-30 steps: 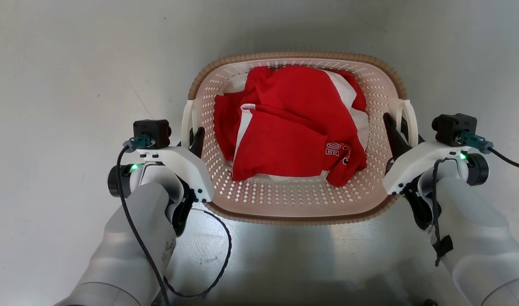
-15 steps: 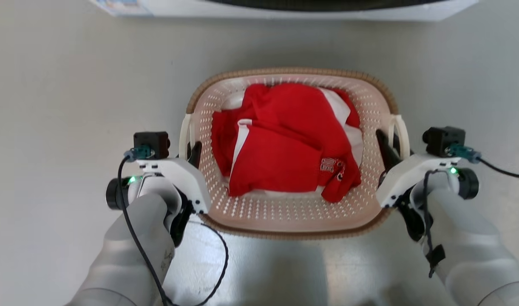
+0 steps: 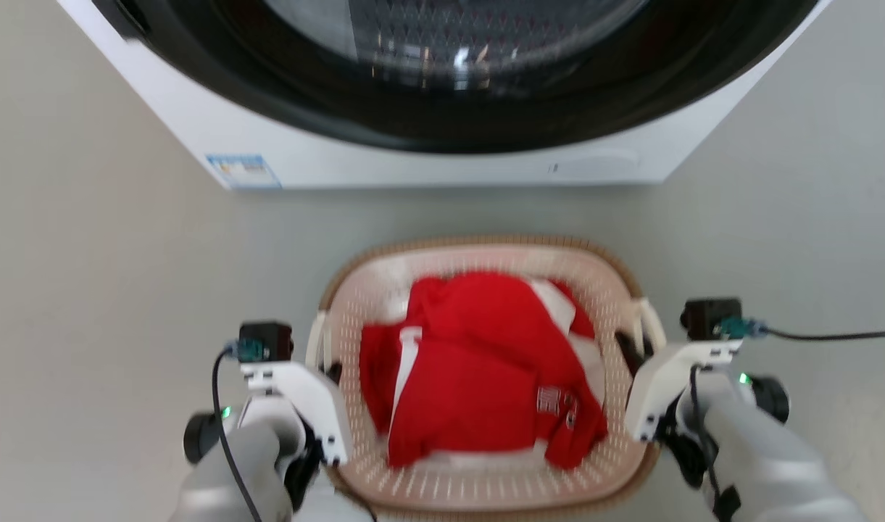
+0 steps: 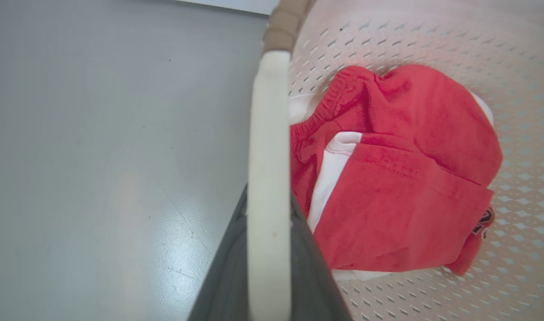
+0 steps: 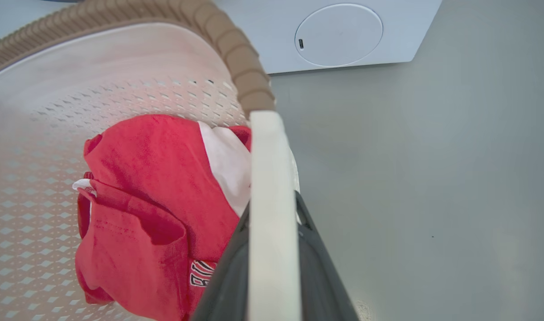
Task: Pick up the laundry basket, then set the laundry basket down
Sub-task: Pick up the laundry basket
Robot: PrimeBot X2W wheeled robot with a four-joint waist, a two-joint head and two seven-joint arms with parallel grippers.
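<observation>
A white washer (image 3: 413, 156) stands on the smooth grey floor (image 3: 87, 290).

The left forearm (image 3: 206, 496) and right forearm (image 3: 765, 464) were smooth pale-grey shells. Each wrist bore an angular white housing (image 3: 304, 395), a black cube camera (image 3: 266, 339) with a teal plug (image 3: 248, 351), a green light (image 3: 227, 412) and a dark round knob (image 3: 196, 438) — thin black cables (image 3: 833, 336) ran from the plugs. The left gripper (image 4: 268, 196) and right gripper (image 5: 272, 203) had dark grey, tapering fingers (image 4: 222, 285).

Cream, brown-rimmed perforated laundry basket (image 3: 373, 290); red-and-white garment (image 3: 485, 362), perhaps lettered.
</observation>
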